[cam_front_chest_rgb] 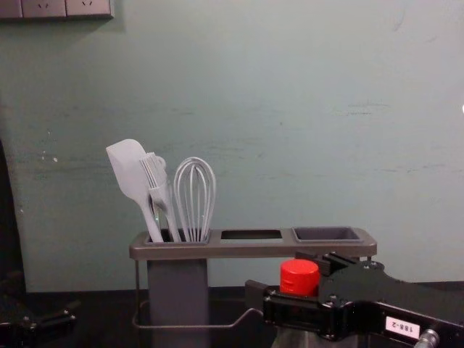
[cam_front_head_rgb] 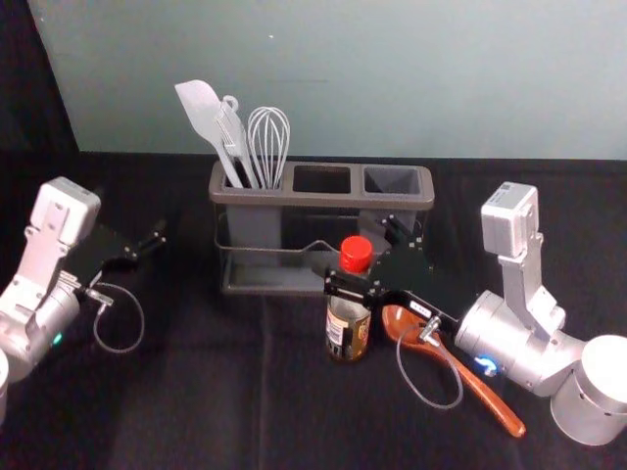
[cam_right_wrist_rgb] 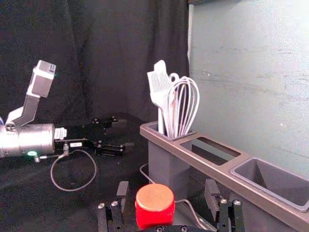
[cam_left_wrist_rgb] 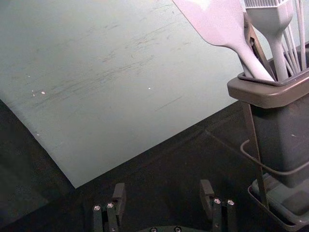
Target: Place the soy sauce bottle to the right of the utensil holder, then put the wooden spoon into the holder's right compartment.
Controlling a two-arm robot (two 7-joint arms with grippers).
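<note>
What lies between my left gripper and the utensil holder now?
Bare black cloth, nothing else: the head view shows it between the left gripper and the utensil holder.

We count one soy sauce bottle (cam_front_head_rgb: 349,328), one wooden spoon (cam_front_head_rgb: 485,395) and one utensil holder (cam_front_head_rgb: 323,200) with three openings along its top. In the holder we find one spatula (cam_front_head_rgb: 201,106), one brush (cam_front_chest_rgb: 161,194) and one whisk (cam_front_head_rgb: 267,142), plus at least one more utensil (cam_left_wrist_rgb: 258,47) we can't name. We also count two grippers, one left gripper (cam_front_head_rgb: 149,233) and one right gripper (cam_front_head_rgb: 361,255).
</note>
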